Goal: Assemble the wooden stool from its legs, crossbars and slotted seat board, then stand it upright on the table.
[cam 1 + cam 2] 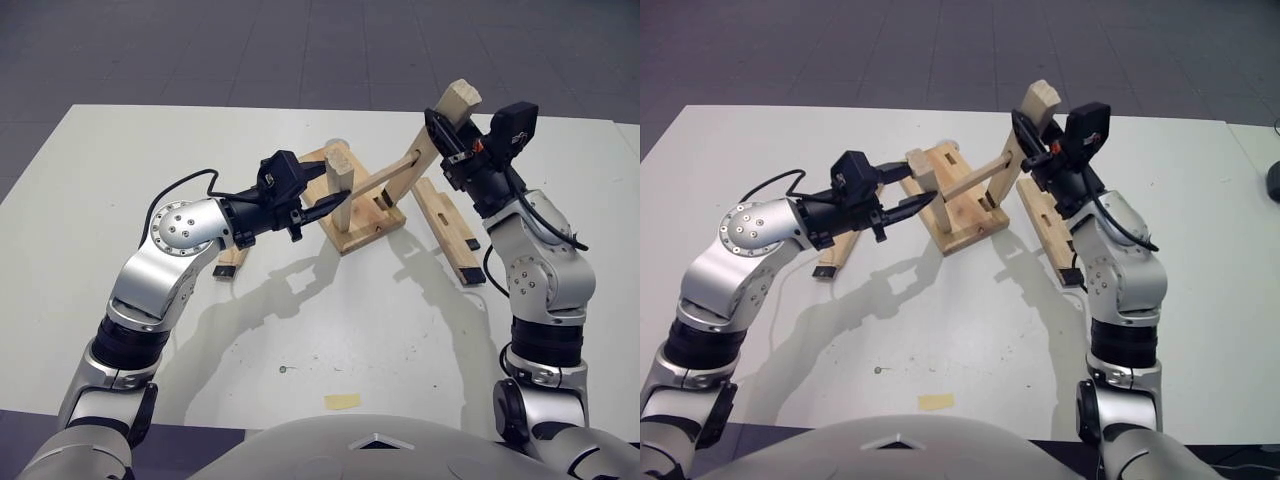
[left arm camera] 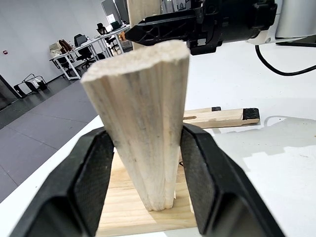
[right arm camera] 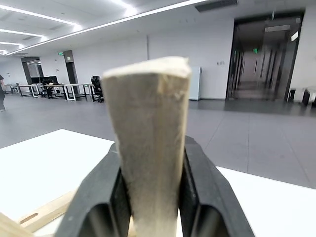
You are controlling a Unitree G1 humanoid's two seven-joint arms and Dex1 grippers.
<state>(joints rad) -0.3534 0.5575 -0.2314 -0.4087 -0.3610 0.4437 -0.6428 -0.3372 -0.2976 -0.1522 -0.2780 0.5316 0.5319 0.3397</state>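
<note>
The slotted seat board (image 1: 362, 232) lies flat on the white table (image 1: 120, 170). An upright leg (image 1: 338, 172) stands on the board's left part. The left gripper (image 1: 330, 205) comes in from the board's left, with its pads (image 2: 96, 182) pressed to either side of that leg, clamped on it high up.

Above the board's right edge, a tilted leg (image 1: 458, 100) leans away from the board. The right gripper (image 1: 445, 138) has closed its fingers (image 3: 197, 187) tight on this leg's upper half. A crossbar (image 1: 385, 178) slopes between the two legs over the board; from here I can't quite tell whether either end sits home in its slot.

Just right of the board a loose leg (image 1: 448, 230) lies flat. Left of the board, another wooden piece (image 1: 230, 262) lies partly under the left arm. Well in front of the board is a scrap of yellow tape (image 1: 342, 401).
</note>
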